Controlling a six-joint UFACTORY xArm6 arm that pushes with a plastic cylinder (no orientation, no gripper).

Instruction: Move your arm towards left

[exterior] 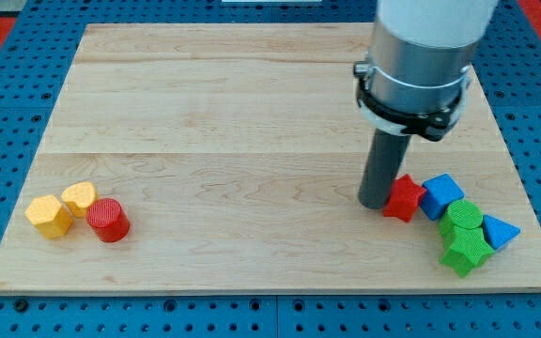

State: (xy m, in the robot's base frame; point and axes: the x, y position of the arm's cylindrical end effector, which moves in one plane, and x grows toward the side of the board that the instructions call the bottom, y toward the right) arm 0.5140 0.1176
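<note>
A pale wooden board (252, 122) with visible grain and plank seams lies on a blue perforated surface (7, 141). From the view's top right, a thick grey cylinder ringed by a black clamp narrows into a straight dark rod (385, 169) standing upright, its long axis vertical. The rod has no fingers or jaws, so nothing is spread or pinching. My tip (375, 204) rests on the board toward the view's lower right, just beside and apparently touching the left edge of a red star-shaped block (404, 199). All blocks have a ridged, layered plastic texture. Right of the red star is a blue cube-like block (442, 194); below that sit a green cylinder (463, 218) and a green star-shaped block (467, 252), pressed close together, with a blue triangular block (499, 232) just to their right. Well apart, near the view's lower left, a second cluster holds a yellow hexagonal block (49, 216), a yellow heart-shaped block (79, 197), and a red cylinder (109, 221) standing upright.
</note>
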